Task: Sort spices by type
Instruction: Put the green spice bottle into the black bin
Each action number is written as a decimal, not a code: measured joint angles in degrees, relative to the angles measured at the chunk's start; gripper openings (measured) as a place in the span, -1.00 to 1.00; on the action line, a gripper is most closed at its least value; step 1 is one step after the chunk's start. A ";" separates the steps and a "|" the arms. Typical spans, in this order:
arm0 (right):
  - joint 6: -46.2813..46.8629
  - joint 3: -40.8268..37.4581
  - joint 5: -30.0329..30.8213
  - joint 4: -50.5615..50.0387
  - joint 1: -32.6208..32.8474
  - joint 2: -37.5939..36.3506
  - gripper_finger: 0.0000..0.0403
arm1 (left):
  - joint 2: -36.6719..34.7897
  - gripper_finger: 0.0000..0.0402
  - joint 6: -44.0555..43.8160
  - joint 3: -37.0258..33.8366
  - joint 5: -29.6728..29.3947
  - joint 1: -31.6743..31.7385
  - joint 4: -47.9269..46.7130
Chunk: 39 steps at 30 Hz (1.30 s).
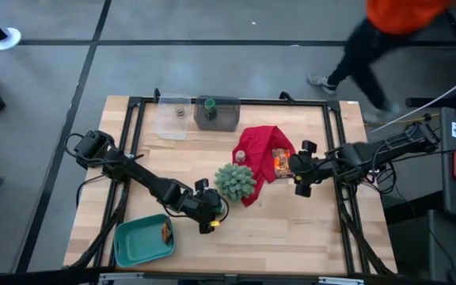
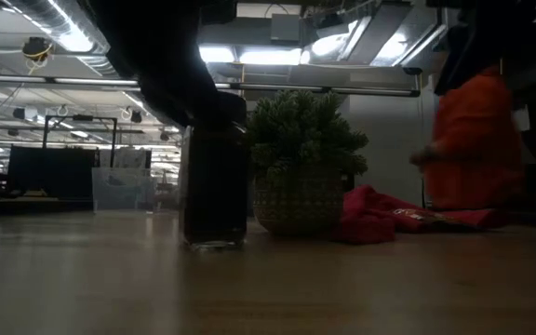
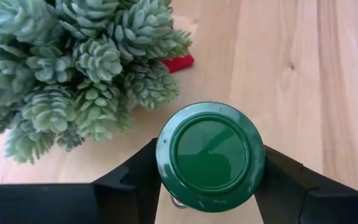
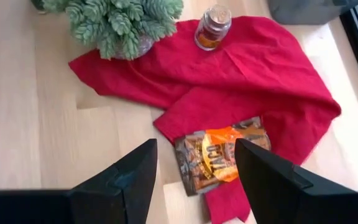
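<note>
A jar with a green lid stands upright on the table just near of the spiky plant. My left gripper is shut on it. The low view shows it as a dark jar on the wood. My right gripper hangs open above an orange and brown packet. The packet lies on the right edge of the red cloth. A tan jar with a cork top stands on the cloth's left edge. My left gripper has the jar between its two fingers, which meet the green lid's rim on opposite sides. They come slanting down from the table's left. The jar stands upright with its base on the table.
A teal tray near the front left holds a small packet. A clear tub and a grey tub holding a green-lidded jar stand at the far edge. A person walks beyond the far right corner.
</note>
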 joint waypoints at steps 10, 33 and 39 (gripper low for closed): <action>-0.02 -2.85 0.00 8.08 0.00 0.02 0.07 | -4.18 -0.07 -1.05 4.83 2.21 1.35 -1.26; -0.26 -3.73 0.02 11.38 0.00 0.17 0.07 | -20.50 -0.04 21.47 9.51 -1.72 33.75 -4.42; -0.26 -3.73 0.02 11.23 0.00 0.17 0.07 | -17.63 -0.04 25.01 9.51 -1.63 43.36 -8.36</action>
